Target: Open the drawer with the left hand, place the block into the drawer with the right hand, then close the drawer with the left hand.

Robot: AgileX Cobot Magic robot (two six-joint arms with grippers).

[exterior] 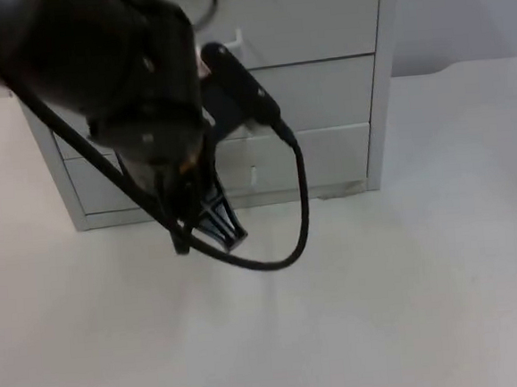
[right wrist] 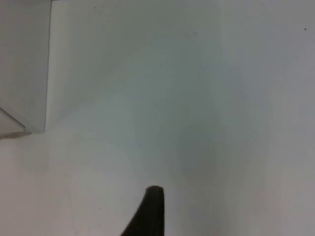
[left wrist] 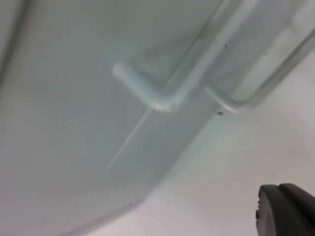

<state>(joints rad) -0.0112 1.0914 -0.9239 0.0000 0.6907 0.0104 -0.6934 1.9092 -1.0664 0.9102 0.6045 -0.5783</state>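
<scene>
Left gripper (exterior: 214,226) before closed white three-drawer cabinet (exterior: 322,90), finger spacing unclear. Rigid, smooth white bar handle (left wrist: 162,96): hook it mid-span. Right arm waits.

Lab test bench — bare white table (exterior: 446,304), grey drawer unit (exterior: 321,81), robot arm (exterior: 96,63).

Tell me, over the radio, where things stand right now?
Left gripper low in front of the drawer unit, near the bottom drawer. All drawers shut, handle not gripped. Right arm waiting over the table. Nothing in the way.
</scene>
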